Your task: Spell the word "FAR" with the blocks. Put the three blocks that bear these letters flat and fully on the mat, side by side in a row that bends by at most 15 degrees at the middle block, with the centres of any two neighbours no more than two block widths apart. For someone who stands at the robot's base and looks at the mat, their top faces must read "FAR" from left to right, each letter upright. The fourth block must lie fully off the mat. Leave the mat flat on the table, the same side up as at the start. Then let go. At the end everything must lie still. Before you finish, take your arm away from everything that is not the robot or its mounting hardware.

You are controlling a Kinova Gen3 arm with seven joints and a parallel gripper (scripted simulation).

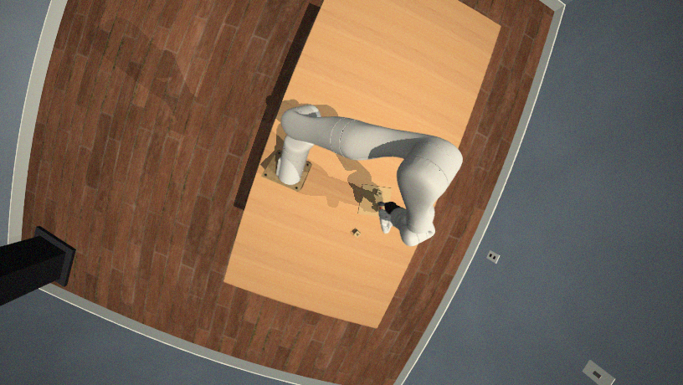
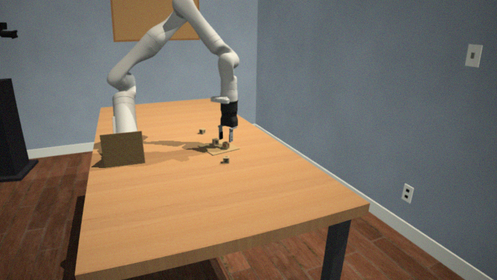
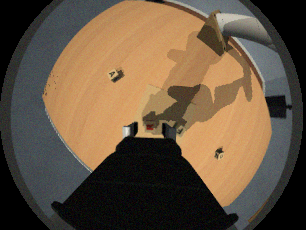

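Observation:
The thin mat lies on the table, partly in the arm's shadow. One block with red on it is on the mat. A second block is also on the mat, beside it; both letters are too small to read. The A block lies off the mat, its A on top. Another block lies off the mat on the other side; its letter is unclear. My gripper is open and empty, just above the block with red.
The arm's base plate stands on the table at the left in the top and exterior views. The raised arm hides part of the table in the top view. A wall runs beyond the table's right edge.

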